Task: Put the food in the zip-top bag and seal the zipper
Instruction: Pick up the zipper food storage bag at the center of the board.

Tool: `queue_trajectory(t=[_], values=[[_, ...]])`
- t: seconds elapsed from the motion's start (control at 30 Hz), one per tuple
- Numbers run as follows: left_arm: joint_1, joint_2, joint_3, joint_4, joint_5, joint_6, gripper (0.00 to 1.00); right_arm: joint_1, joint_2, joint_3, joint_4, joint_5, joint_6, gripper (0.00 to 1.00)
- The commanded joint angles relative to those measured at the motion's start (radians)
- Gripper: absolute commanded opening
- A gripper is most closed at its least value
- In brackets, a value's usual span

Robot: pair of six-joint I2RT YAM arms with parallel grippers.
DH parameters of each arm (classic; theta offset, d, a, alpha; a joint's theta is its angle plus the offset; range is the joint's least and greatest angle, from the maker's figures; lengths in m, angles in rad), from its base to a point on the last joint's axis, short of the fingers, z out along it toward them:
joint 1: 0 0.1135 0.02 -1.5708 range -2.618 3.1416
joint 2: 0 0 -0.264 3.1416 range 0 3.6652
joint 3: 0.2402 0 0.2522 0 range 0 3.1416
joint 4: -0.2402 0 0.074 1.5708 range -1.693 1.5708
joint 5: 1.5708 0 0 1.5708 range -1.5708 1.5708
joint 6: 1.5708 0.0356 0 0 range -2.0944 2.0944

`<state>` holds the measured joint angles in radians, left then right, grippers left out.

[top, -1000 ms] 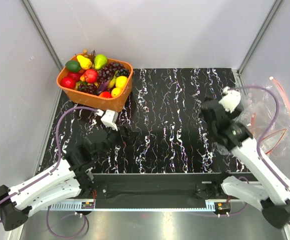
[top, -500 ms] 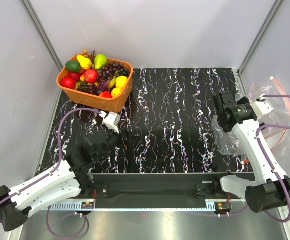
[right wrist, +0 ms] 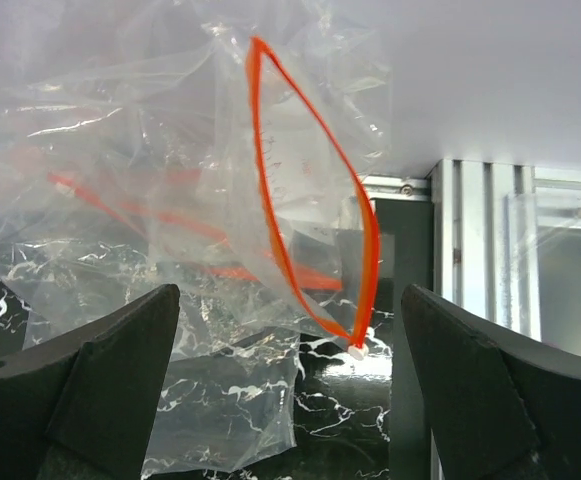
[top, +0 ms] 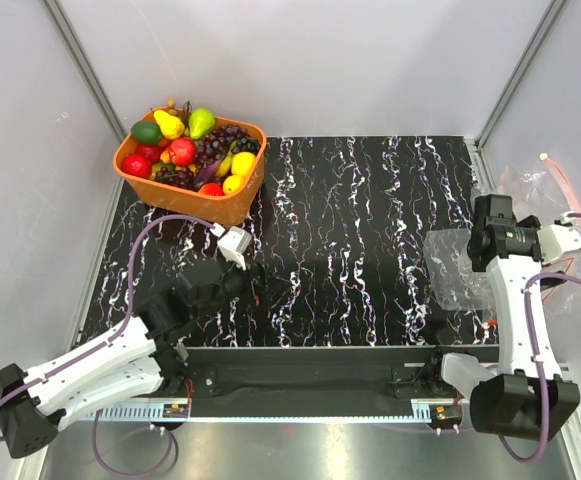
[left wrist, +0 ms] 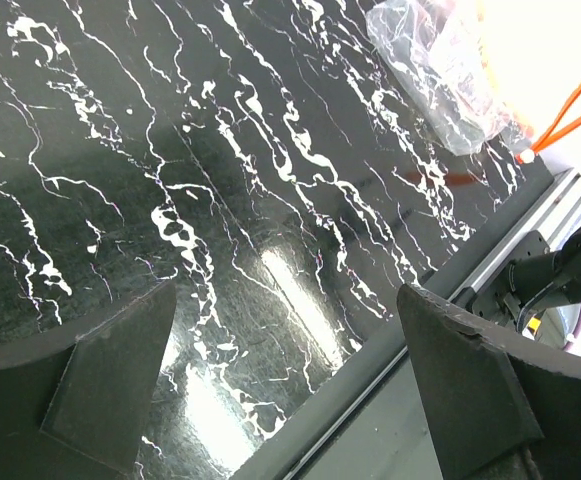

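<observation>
Right wrist view: bag ahead of spread jaws, nothing held yet

Your right gripper (right wrist: 290, 420) is released. Both fingers are wide apart w/ nothing between them. The zip-top bag (right wrist: 150, 200) sits straight ahead of the jaws, crumpled, partly on the table (top: 350, 220) and partly piled vs. the wall past its edge. The zipper (right wrist: 260, 140) stands up as an open loop just beyond the gap between the fingers, not touching either one. More orange lines show thru the film, so you can't tell if that's one bag or several.

Handling, as a judgement: the film looks thin, light and limp. It prob. slides on the glossy top and bunches if you pinch mid-panel. The zipper strip is the stiffest part, so take hold there. Grab one lip only, near the loop's lower end closest to the jaws, so the mouth stays open.

Your left gripper (left wrist: 285, 400) is also released, w/ only bare table between its fingers. The food (top: 195, 150) is out of that wrist view. From above it's heaped in the orange basket (top: 185, 197), beyond the left jaws and well apart from them, across the table from the bag.

The fruits look hard, smooth and rounded, so expect them to squirt out of flat pads. Close across the widest part. The grape bunch (top: 225, 138) is bumpy, prob. an easier grip than the red apple (top: 181, 151).
</observation>
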<state>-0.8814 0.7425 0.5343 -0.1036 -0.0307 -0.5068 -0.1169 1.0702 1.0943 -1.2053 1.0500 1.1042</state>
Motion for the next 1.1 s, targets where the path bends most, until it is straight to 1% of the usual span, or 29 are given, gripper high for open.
queue_trajectory(t=[0.0, 0.07, 0.1, 0.17, 0.2, 0.23, 0.27, 0.3, 0.37, 0.4, 0.43, 0.47, 0.5, 0.53, 0.6, 0.63, 0.67, 0.7, 0.73, 0.77, 0.8, 0.83, 0.87, 0.9, 0.93, 0.97, 1.0, 1.03, 1.07], values=[[0.002, 0.004, 0.024, 0.056, 0.026, -0.007, 0.99, -0.091, 0.003, -0.028, 0.205, -0.082, -0.191, 1.0], [0.001, 0.003, 0.024, 0.053, 0.026, -0.006, 0.99, -0.151, 0.016, -0.053, 0.321, -0.2, -0.286, 1.0], [0.002, 0.003, 0.023, 0.056, 0.028, -0.004, 0.99, -0.202, 0.033, -0.057, 0.348, -0.235, -0.306, 1.0], [0.001, 0.006, 0.021, 0.053, 0.025, -0.002, 0.99, -0.225, 0.051, -0.066, 0.412, -0.28, -0.337, 1.0], [0.001, 0.008, 0.021, 0.051, 0.018, 0.002, 0.99, -0.246, 0.072, -0.071, 0.429, -0.285, -0.34, 0.96], [0.001, 0.009, 0.02, 0.048, 0.017, 0.004, 0.99, -0.256, 0.082, -0.074, 0.449, -0.306, -0.348, 0.89], [0.001, 0.011, 0.018, 0.042, 0.012, 0.004, 0.99, -0.271, 0.089, -0.082, 0.498, -0.32, -0.374, 0.82], [0.001, 0.011, 0.018, 0.039, 0.011, 0.008, 0.99, -0.288, 0.103, -0.088, 0.525, -0.335, -0.382, 0.71], [0.001, 0.012, 0.02, 0.032, 0.002, 0.011, 0.99, -0.343, 0.117, -0.097, 0.59, -0.412, -0.405, 0.45], [0.001, 0.009, 0.02, 0.03, -0.003, 0.013, 0.99, -0.352, 0.126, -0.097, 0.608, -0.439, -0.42, 0.4], [0.001, 0.008, 0.02, 0.027, -0.005, 0.014, 0.99, -0.357, 0.128, -0.096, 0.622, -0.487, -0.441, 0.29], [-0.001, 0.006, 0.021, 0.028, -0.008, 0.017, 0.99, -0.356, 0.125, -0.091, 0.639, -0.513, -0.475, 0.0], [0.001, 0.003, 0.021, 0.027, -0.015, 0.02, 0.99, -0.357, 0.105, -0.094, 0.645, -0.536, -0.478, 0.0], [0.001, 0.004, 0.021, 0.028, -0.02, 0.022, 0.99, -0.356, 0.088, -0.102, 0.658, -0.595, -0.477, 0.0], [0.001, 0.012, 0.023, 0.036, -0.028, 0.027, 0.99, -0.356, 0.013, -0.143, 0.731, -0.691, -0.526, 0.0], [0.001, 0.017, 0.03, 0.036, -0.028, 0.028, 0.99, -0.356, -0.013, -0.158, 0.765, -0.832, -0.552, 0.0], [0.001, 0.023, 0.033, 0.035, -0.032, 0.028, 0.99, -0.356, -0.039, -0.178, 0.82, -0.91, -0.588, 0.0], [0.001, 0.029, 0.036, 0.032, -0.038, 0.027, 0.99, -0.354, -0.073, -0.175, 0.823, -0.976, -0.589, 0.0], [0.001, 0.032, 0.038, 0.03, -0.041, 0.028, 0.99, -0.354, -0.084, -0.168, 0.823, -1.104, -0.586, 0.0], [0.001, 0.037, 0.039, 0.028, -0.046, 0.028, 0.99, -0.351, -0.087, -0.146, 0.823, -1.177, -0.604, 0.0], [0.001, 0.037, 0.039, 0.028, -0.049, 0.028, 0.99, -0.334, -0.076, -0.131, 0.819, -1.253, -0.619, 0.0], [0.001, 0.037, 0.041, 0.027, -0.051, 0.028, 0.99, -0.32, -0.067, -0.113, 0.816, -1.398, -0.636, 0.0], [0.001, 0.034, 0.041, 0.024, -0.058, 0.027, 0.99, -0.299, -0.053, -0.076, 0.81, -1.462, -0.668, 0.0], [0.001, 0.032, 0.041, 0.024, -0.06, 0.025, 0.99, -0.267, -0.024, -0.054, 0.802, -1.516, -0.691, 0.0], [0.001, 0.031, 0.039, 0.022, -0.063, 0.025, 0.99, -0.188, -0.009, -0.034, 0.794, -1.612, -0.722, 0.0], [0.001, 0.025, 0.041, 0.022, -0.069, 0.022, 0.99, -0.123, 0.008, 0.01, 0.776, -1.64, -0.791, 0.0], [0.001, 0.023, 0.044, 0.022, -0.072, 0.024, 0.99, -0.065, 0.035, 0.031, 0.764, -1.65, -0.817, 0.0], [0.001, 0.021, 0.049, 0.021, -0.077, 0.024, 0.99, 0.044, 0.051, 0.05, 0.756, -1.663, -0.84, 0.0], [-0.001, 0.018, 0.053, 0.016, -0.086, 0.027, 0.99, 0.09, 0.063, 0.082, 0.747, -1.686, -0.884, 0.0]])
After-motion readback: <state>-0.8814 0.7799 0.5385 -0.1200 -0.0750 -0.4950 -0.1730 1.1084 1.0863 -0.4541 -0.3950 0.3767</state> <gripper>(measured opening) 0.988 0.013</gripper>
